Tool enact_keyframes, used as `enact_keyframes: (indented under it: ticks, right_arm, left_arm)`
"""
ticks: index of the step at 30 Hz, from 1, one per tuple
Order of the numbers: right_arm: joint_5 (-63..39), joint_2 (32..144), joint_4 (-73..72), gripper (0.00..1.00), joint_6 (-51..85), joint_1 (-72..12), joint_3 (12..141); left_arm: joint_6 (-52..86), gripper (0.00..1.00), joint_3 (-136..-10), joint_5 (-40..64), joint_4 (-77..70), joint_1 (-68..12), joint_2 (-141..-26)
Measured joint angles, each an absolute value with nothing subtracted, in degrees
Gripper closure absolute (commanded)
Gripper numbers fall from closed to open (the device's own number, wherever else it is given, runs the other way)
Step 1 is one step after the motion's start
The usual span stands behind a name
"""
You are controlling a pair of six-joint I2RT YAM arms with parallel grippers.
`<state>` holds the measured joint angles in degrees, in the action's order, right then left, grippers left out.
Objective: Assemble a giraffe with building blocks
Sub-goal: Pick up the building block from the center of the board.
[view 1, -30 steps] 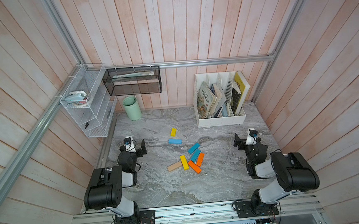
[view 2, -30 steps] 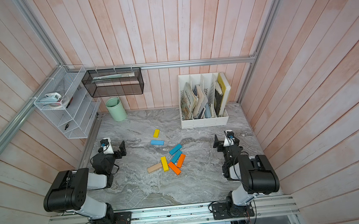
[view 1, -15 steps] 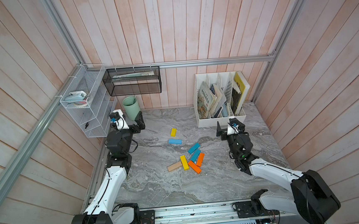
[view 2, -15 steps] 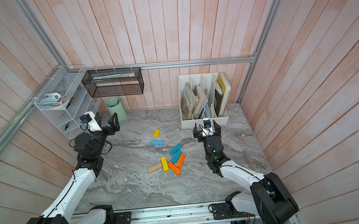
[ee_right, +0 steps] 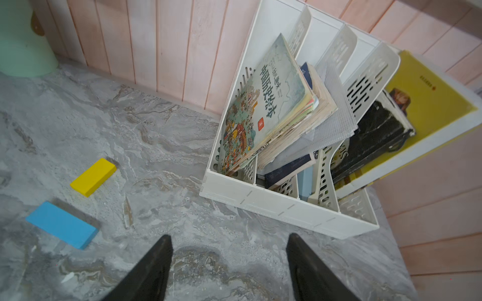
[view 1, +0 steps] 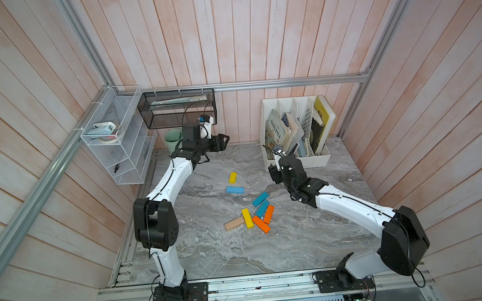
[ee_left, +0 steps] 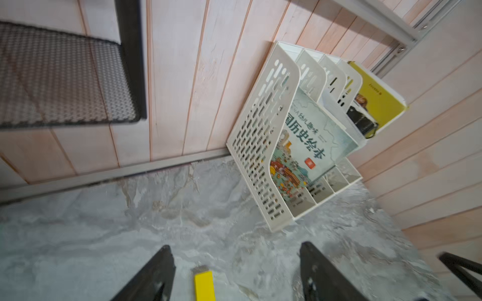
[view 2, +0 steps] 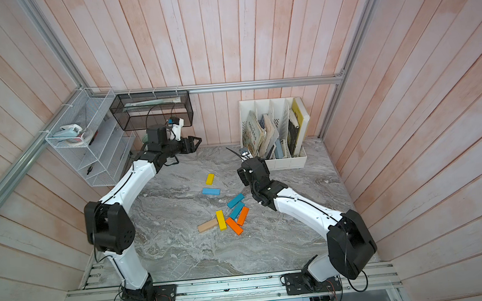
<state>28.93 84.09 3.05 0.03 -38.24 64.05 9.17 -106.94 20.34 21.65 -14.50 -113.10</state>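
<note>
Surface: marble table [view 1: 211, 246] | building blocks [view 1: 247, 218]: scattered loose, centre | left gripper [ee_left: 234, 246]: jaws apart, above table | right gripper [ee_right: 229, 237]: jaws apart, above table

In both top views we look steeply down from high above the near edge, taking in the whole marble surface [view 1: 212, 255], both arms and the far wall, so the two share almost everything. Our left wrist camera sits over the far left of the surface and faces right past the left fingers [ee_left: 154, 276] toward the white file rack [ee_left: 260, 146]. Our right wrist camera looks past the right fingers [ee_right: 154, 271] at the same rack from closer, with the short yellow block [ee_right: 93, 177] to the left.
</note>
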Motion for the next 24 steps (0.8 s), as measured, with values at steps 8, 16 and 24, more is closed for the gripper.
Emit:
enact_keyframes:
  ticks: [8, 16, 24]
  right_arm:
    - [27.7, 84.6, 13.8, 0.29, 7.4, -40.1, 66.7]
    - [27.1, 82.5, 16.0, 0.27, 10.5, -40.1, 60.5]
    - [27.0, 80.6, 15.8, 0.27, 11.6, -40.1, 57.5]
  left_arm:
    - [1.2, 0.34, -139.2, 4.1, 51.3, -24.7, -135.7]
    - [2.8, 0.41, -132.0, -0.7, 60.8, -23.9, -138.4]
    - [7.0, 0.48, -121.7, -0.5, 58.5, -22.7, -137.8]
